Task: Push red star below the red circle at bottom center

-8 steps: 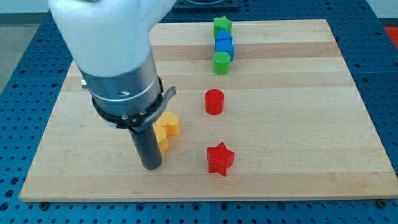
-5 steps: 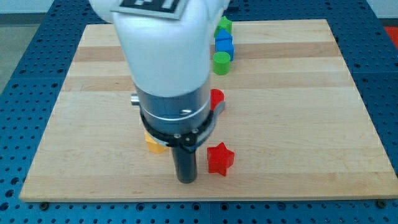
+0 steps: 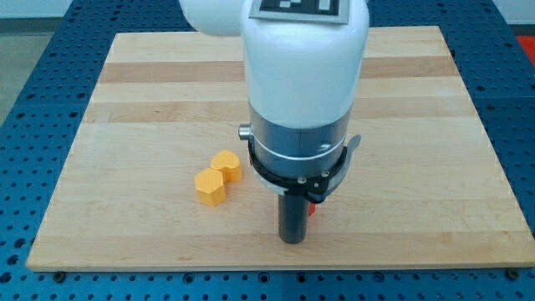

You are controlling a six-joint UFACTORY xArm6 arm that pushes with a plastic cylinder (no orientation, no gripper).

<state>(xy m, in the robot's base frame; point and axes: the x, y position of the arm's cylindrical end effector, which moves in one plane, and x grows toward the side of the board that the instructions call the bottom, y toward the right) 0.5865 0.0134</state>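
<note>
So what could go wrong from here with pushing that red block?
My tip sits right at the red block, which the arm hides almost completely, so its shape and position can't be checked. The red circle is hidden too, so a push could overshoot unseen. The two yellow blocks lie at the view's left, probably safe.

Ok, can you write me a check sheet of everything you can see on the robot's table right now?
Surface: wooden board, lying flat on a blue perforated bench.
Job's things: red star, only a small red sliver shows at the rod's right side; the rest is hidden by the arm. Red circle: not visible, the arm covers that area.
Clutter: two yellow blocks touching each other, at the view's left of the rod.
Grippers: none; my tip is down near the board's bottom edge, right beside the red sliver; contact cannot be told.
Cables: nothing seen.
Surroundings: white arm body fills the view's top centre.
</note>
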